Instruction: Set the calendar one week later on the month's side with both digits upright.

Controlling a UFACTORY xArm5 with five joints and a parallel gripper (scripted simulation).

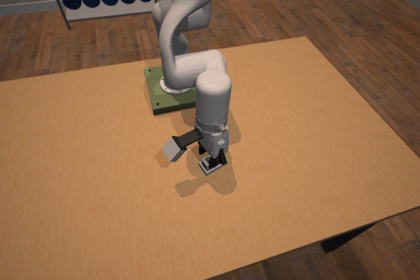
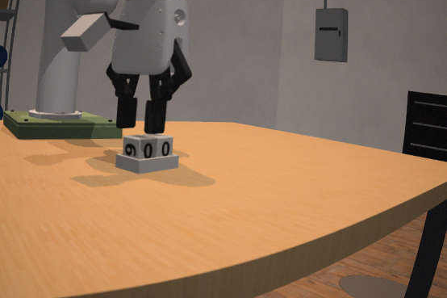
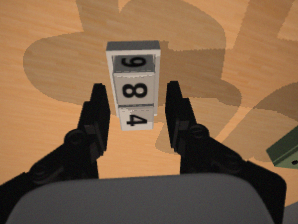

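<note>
The small grey tray lies flat on the table with two white cubes in it, side by side. One cube has an 8 on top, a 0 on a long side and a 6 or 9 turned sideways on its end face. The other cube has a 4 on top and a 0 on that long side. No month name shows; the opposite long side is hidden. My gripper is open and empty, pointing down just above the cubes, a finger towards each long side.
The arm's green base plate stands behind the tray. A grey box on a black bracket juts from the wrist, above the table. The table's near edge runs in front.
</note>
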